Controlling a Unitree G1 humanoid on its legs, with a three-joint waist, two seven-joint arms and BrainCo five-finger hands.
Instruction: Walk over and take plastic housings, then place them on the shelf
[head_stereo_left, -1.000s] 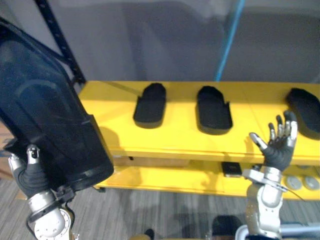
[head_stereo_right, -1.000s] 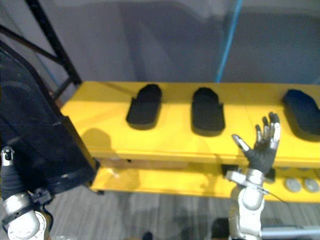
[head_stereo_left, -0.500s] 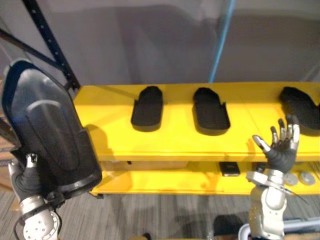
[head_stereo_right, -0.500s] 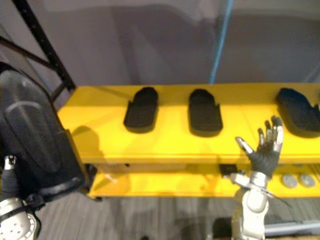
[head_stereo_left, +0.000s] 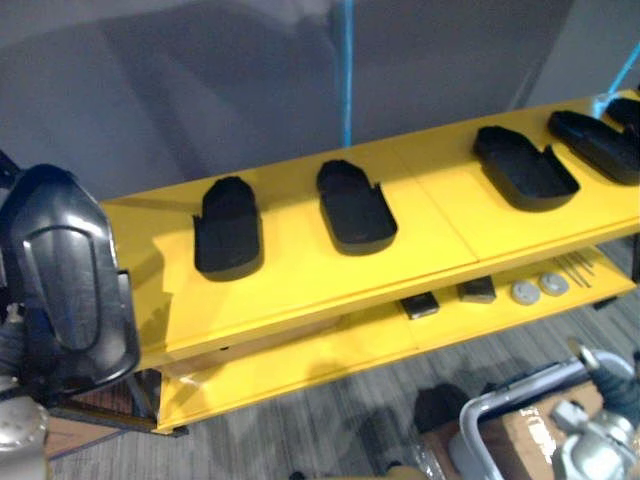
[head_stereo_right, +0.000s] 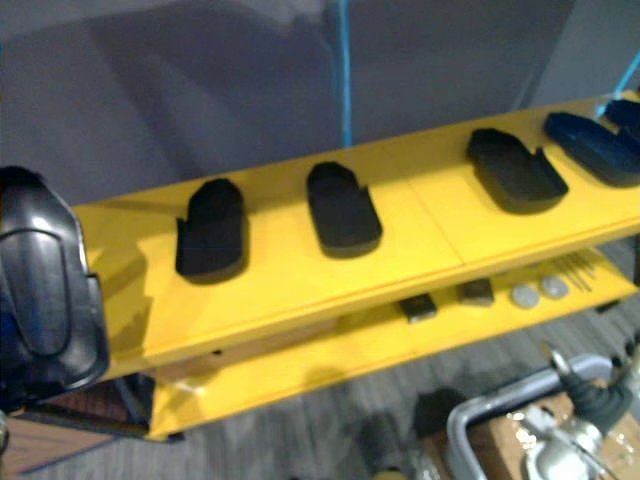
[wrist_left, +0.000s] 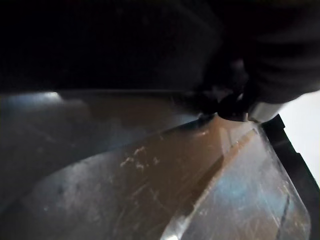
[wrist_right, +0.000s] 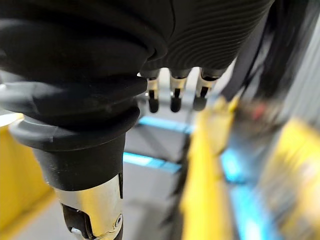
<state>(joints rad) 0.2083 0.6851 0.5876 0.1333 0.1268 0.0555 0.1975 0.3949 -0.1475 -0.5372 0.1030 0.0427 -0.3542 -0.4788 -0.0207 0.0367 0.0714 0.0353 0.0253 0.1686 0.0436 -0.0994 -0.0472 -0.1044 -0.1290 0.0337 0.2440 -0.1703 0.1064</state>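
Task partway: we are carrying the large glossy black plastic housing (head_stereo_left: 65, 275) off the left end of the yellow two-tier shelf (head_stereo_left: 290, 290), not yet set beside the row of matching black housings (head_stereo_left: 355, 205) lying there. Our left hand (wrist_left: 260, 111) is clamping its rim; our right hand (wrist_right: 173, 92) is hanging low, fingers straight and apart. Against the earlier frame, the camera is swinging and the right hand is no longer raised before the shelf.

Two small dark blocks (head_stereo_left: 420, 305) lie beside two grey discs (head_stereo_left: 524, 292), perhaps washers, above grey carpet (head_stereo_left: 320, 420), a blue pole (head_stereo_left: 348, 75) behind.
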